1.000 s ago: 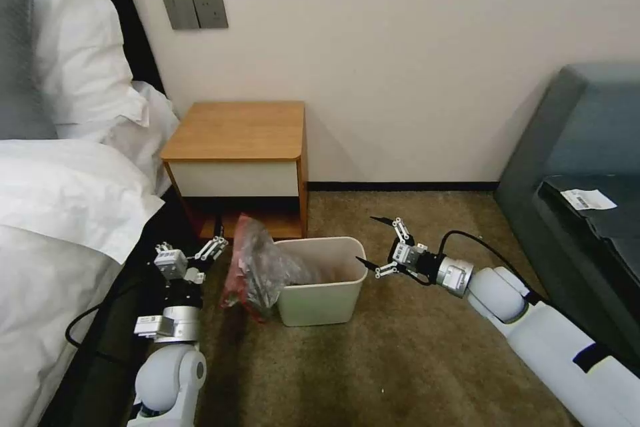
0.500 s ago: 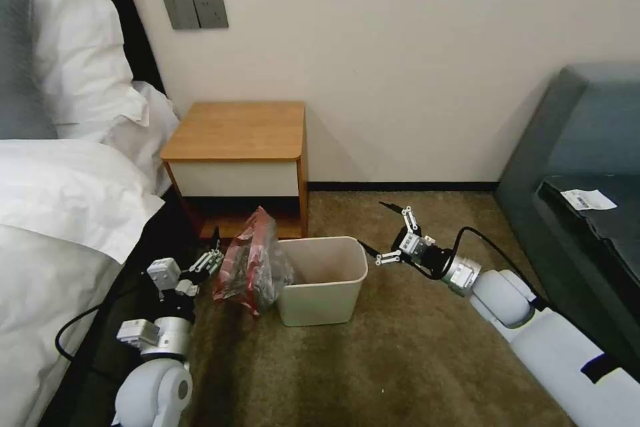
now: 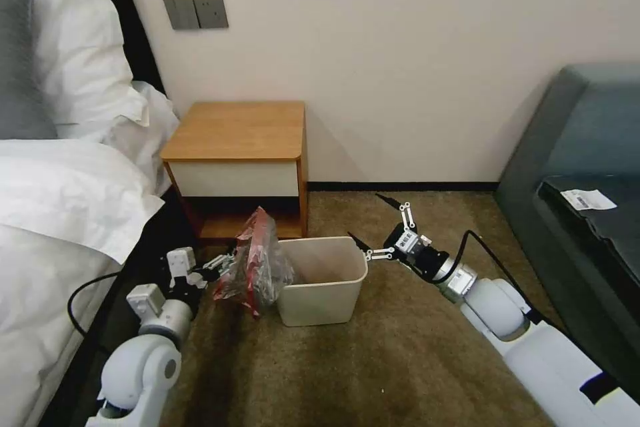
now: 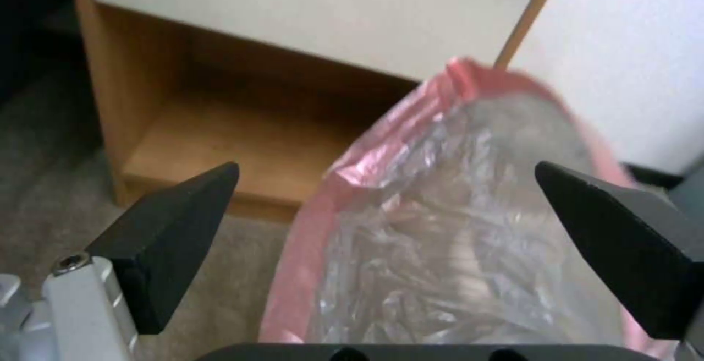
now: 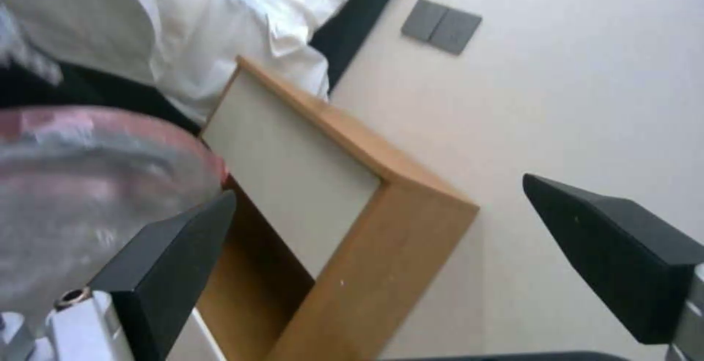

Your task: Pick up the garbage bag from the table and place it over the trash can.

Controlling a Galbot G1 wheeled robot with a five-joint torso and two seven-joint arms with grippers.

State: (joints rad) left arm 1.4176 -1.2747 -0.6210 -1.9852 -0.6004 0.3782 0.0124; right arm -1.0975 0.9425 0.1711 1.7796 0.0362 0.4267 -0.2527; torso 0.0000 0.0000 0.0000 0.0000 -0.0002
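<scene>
While crinkled translucent red-rimmed garbage bag [image 3: 257,265] drapes the left rim of the cream rounded plastic trash can [image 3: 325,290], left gripper [image 3: 223,266] beside it, fingers spread; right gripper [image 3: 375,227] at its right rim, fingers spread; wooden orange-topped table [image 3: 237,131] behind.

- The carpeted floor [image 3: 400,353] is brown-olive and carries the bench, the trash can and the foot of a dark sofa [image 3: 580,167] at the right.
- The bench [image 3: 240,130], with orange-brown top, white drawer front and lower shelf [image 4: 242,157], stands on the carpet against the wall, beside the bed [image 3: 60,213].
- The trash can [image 3: 327,297] stands upright on the carpet just in front of the bench.
- The garbage bag [image 3: 257,267] hangs crumpled against the can's left side, its lower end near the carpet.
</scene>
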